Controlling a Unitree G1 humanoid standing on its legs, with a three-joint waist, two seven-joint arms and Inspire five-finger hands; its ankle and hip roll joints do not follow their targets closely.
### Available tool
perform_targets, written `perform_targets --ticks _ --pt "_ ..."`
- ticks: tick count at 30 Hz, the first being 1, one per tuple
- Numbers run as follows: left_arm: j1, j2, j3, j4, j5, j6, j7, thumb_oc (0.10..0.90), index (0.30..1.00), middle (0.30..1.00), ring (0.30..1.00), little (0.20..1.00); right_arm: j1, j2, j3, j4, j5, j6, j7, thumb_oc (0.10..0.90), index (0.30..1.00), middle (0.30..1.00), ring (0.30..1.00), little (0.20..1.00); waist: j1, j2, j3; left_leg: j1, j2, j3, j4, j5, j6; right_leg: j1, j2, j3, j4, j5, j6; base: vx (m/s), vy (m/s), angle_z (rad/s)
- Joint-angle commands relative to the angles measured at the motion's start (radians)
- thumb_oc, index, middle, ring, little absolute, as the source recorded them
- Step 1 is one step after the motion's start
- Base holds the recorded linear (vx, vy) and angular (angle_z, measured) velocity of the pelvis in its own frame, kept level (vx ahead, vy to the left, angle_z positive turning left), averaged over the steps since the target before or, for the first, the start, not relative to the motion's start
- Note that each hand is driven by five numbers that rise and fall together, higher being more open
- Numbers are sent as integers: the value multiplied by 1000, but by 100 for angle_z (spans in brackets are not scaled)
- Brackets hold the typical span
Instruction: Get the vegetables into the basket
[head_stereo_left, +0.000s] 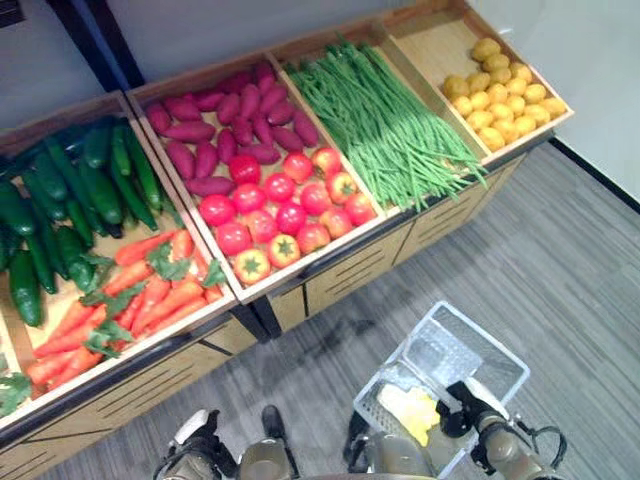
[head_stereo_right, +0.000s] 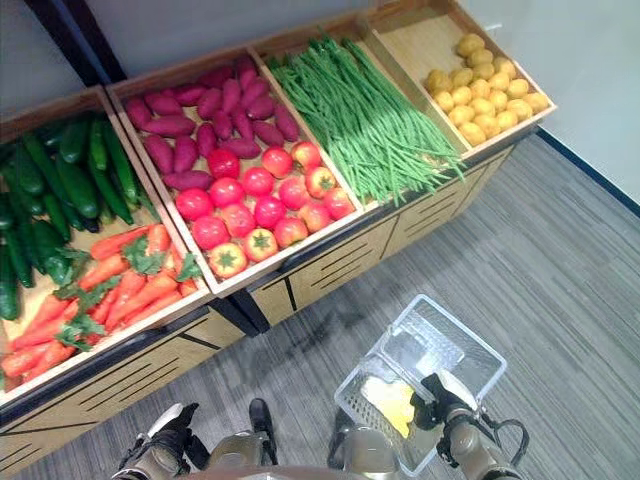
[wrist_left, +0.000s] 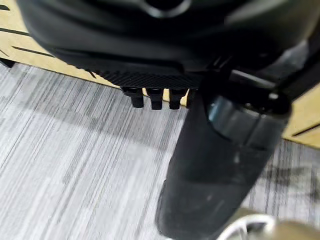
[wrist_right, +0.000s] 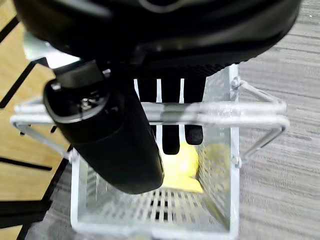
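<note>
A white plastic basket (head_stereo_left: 480, 340) hangs low over the floor at the lower right, with something yellow (head_stereo_left: 412, 408) lying in it. My right hand (head_stereo_left: 465, 400) is shut on the basket's handle (wrist_right: 240, 114); its fingers (wrist_right: 171, 135) curl round the metal bars and the thumb (wrist_right: 115, 145) lies in front. My left hand (head_stereo_left: 195, 435) hangs at the lower left above the carpet, fingers (wrist_left: 156, 97) open, holding nothing. The vegetables lie on the sloping wooden stand: cucumbers (head_stereo_left: 70, 190), carrots (head_stereo_left: 130, 300), purple sweet potatoes (head_stereo_left: 215, 135), tomatoes (head_stereo_left: 285, 205), green beans (head_stereo_left: 385, 115) and yellow potatoes (head_stereo_left: 505, 95).
The stand's wooden front (head_stereo_left: 330, 275) runs from the lower left to the upper right, with dividers between its bins. Grey striped carpet (head_stereo_left: 560, 270) lies between the stand and me. A pale wall (head_stereo_left: 600, 60) closes the right side.
</note>
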Motion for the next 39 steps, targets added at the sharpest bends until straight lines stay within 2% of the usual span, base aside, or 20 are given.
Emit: perform_targets --ticks 1,3,5,7,9,11,15,18,19,20,23,25,26,27,29,34,36,37,38,39 --pt "-13 42 22 21 -24 -8 8 900 1000 1000 1000 1000 -5 -13 -4 5 9 -10 -22 400 300 300 300 300 28 -48 -44 5 4 -47 -18 3 -4 14 -46 86 35 62 99 15 124 27" --pt "-3 46 42 27 -51 -11 2 900 1000 1000 1000 1000 -11 4 -1 77 0 1 -10 400 300 300 300 300 37 -50 -40 23 -23 -76 -33 -9 21 -11 -71 99 136 103 123 45 200 57" --pt "-5 55 49 38 -66 -12 -1 900 1000 1000 1000 1000 -18 20 -14 141 16 7 -15 400 300 300 300 300 25 -45 -40 22 -33 -129 -33 -7 27 -47 -32 220 191 143 131 57 90 39" --pt "-13 61 55 51 -79 -15 0 900 1000 1000 1000 1000 -27 37 -22 189 37 10 -13 400 300 300 300 300 26 -44 -45 22 -33 -154 -33 -7 18 -42 -20 276 116 131 125 69 -87 116" --pt "-38 71 68 70 -99 -17 9 900 1000 1000 1000 1000 -28 49 -7 234 20 19 -8 400 300 300 300 300 17 -44 -50 11 -17 -205 -33 -5 -9 -59 -37 345 -18 141 125 90 -238 74" --pt "-48 83 80 80 -112 -18 10 900 1000 1000 1000 1000 -19 54 3 251 -13 25 0 400 300 300 300 300 29 -59 -53 3 3 -224 -33 6 -28 -30 -30 339 -68 113 121 13 -200 74" --pt "-41 82 153 99 -199 -21 13 900 1000 1000 1000 1000 -7 60 -7 284 -13 26 12 400 300 300 300 300 32 -60 -66 -3 40 -226 -33 27 -53 6 -4 300 -118 110 108 24 -245 33" --pt "-40 79 461 101 -644 -78 89 900 1000 1000 1000 1000 9 64 -29 318 -15 27 8 400 300 300 300 300 35 -56 -86 2 72 -234 -33 47 -81 54 26 264 -160 105 90 50 -204 7" --pt "-48 97 648 71 -940 -165 148 900 1000 1000 1000 1000 17 59 -37 311 -25 29 2 400 300 300 300 300 39 -55 -93 12 80 -231 -33 42 -90 77 33 255 -178 98 88 31 -69 18" --pt "-48 98 649 72 -941 -166 148 900 1000 1000 1000 1000 15 59 -36 311 -24 29 2 400 300 300 300 300 37 -55 -93 9 79 -232 -33 46 -90 75 33 255 -180 101 87 23 -54 14" --pt "-44 145 784 108 -1102 -213 178 900 1000 1000 1000 1000 31 54 -28 300 -35 32 10 400 300 300 300 300 31 -56 -110 20 86 -223 -33 40 -100 101 38 254 -208 99 89 19 -14 4" --pt "-33 213 842 156 -1125 -216 207 900 1000 1000 1000 1000 40 52 -21 314 -31 34 19 400 300 300 300 300 30 -51 -124 27 85 -216 -33 31 -104 116 33 248 -227 104 92 11 36 -20" --pt "-45 264 857 118 -1117 -245 234 900 1000 1000 1000 1000 49 52 -17 318 -29 32 20 400 300 300 300 300 29 -44 -131 29 82 -211 -33 27 -106 117 26 247 -232 108 96 -6 52 -20" --pt "-45 265 857 117 -1115 -244 236 900 1000 1000 1000 1000 49 54 -16 319 -28 32 20 400 300 300 300 300 29 -45 -131 29 81 -211 -33 27 -106 118 26 247 -232 108 96 -14 53 -13" --pt "-55 347 857 67 -1068 -264 277 900 1000 1000 1000 1000 54 53 -16 323 -22 23 16 400 300 300 300 300 30 -37 -136 33 76 -206 -33 22 -108 118 17 243 -232 113 102 -12 49 -6" --pt "-79 479 868 -51 -1011 -297 349 900 1000 1000 1000 1000 61 52 -19 343 -14 17 11 400 300 300 300 300 31 -29 -142 37 65 -209 -33 15 -107 121 1 234 -233 123 111 -7 38 1" --pt "-85 512 804 -194 -859 -285 398 900 1000 1000 1000 1000 61 55 -20 345 -16 14 4 400 300 300 300 300 30 -31 -141 37 63 -209 -33 15 -107 121 -4 230 -233 127 114 -9 21 4" --pt "-83 522 761 -326 -725 -263 444 900 1000 1000 1000 1000 64 55 -28 346 -16 6 -3 400 300 300 300 300 34 -31 -137 44 61 -210 -33 9 -107 125 -5 225 -231 124 117 -11 11 8" --pt "-83 518 762 -335 -719 -257 451 900 1000 1000 1000 1000 64 55 -30 346 -16 6 -4 400 300 300 300 300 35 -32 -137 40 60 -210 -33 14 -107 122 -6 226 -233 128 116 -9 8 10" --pt "-74 518 748 -422 -628 -248 486 900 1000 1000 1000 1000 63 55 -39 346 -12 -1 -9 400 300 300 300 300 37 -34 -137 37 59 -211 -33 16 -107 120 -9 224 -233 130 117 -29 1 12"
